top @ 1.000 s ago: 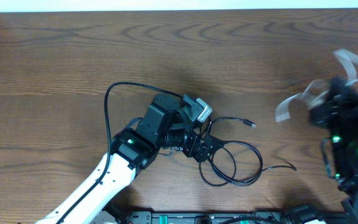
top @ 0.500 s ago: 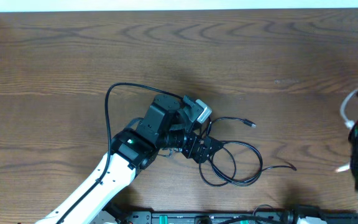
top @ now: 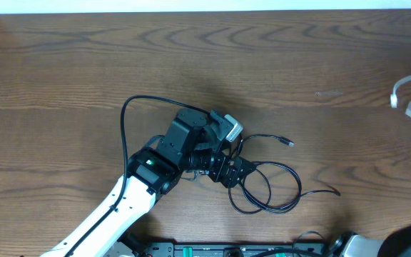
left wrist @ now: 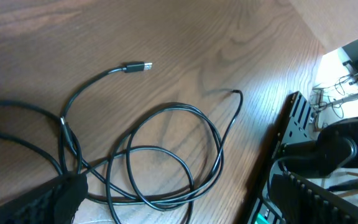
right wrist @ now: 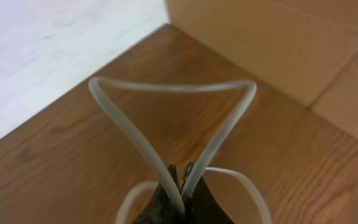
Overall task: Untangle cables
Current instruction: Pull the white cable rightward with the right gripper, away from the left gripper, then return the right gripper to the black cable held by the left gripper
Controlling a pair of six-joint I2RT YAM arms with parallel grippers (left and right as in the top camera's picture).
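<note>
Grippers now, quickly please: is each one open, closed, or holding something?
Left gripper: open, at the black cable, gripping nothing.
Right gripper: closed on the white cable.

Wood-grain table (top: 63, 64) with a white strip (top: 191, 6) along its far edge.

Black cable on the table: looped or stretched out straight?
Looped. In the left wrist view the black cable lies on the table in several overlapping loops that cross one another.
</note>
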